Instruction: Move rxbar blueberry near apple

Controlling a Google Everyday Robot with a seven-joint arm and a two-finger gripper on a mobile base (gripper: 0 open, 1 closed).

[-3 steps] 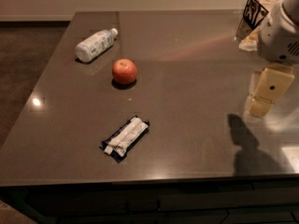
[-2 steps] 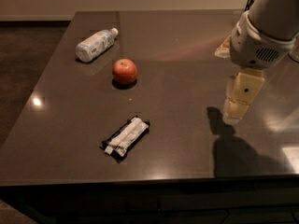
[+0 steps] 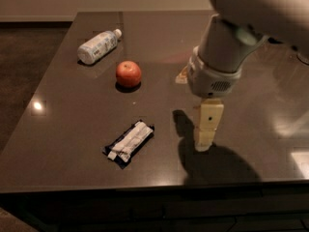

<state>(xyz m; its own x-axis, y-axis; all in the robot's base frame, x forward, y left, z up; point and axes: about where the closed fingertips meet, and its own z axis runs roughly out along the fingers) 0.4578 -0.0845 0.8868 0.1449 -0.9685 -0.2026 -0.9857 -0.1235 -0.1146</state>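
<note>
The rxbar blueberry (image 3: pixel 129 140), a flat bar in a dark navy wrapper with a white panel, lies at an angle near the front of the dark table (image 3: pixel 72 105). The apple (image 3: pixel 128 74), red-orange and shiny, sits behind it toward the table's middle. My gripper (image 3: pixel 204 140) hangs pointing down below the big grey-white wrist, just above the table. It is to the right of the bar, about a bar's length away, and holds nothing that I can see.
A white plastic bottle (image 3: pixel 97 46) lies on its side at the back left, behind the apple. The arm's shadow (image 3: pixel 212 166) falls on the table toward the front edge. Floor drops away left of the table.
The arm has swung from the right edge leftward and toward the front, bringing the gripper closer to the bar. The bar, apple and bottle have not moved.
</note>
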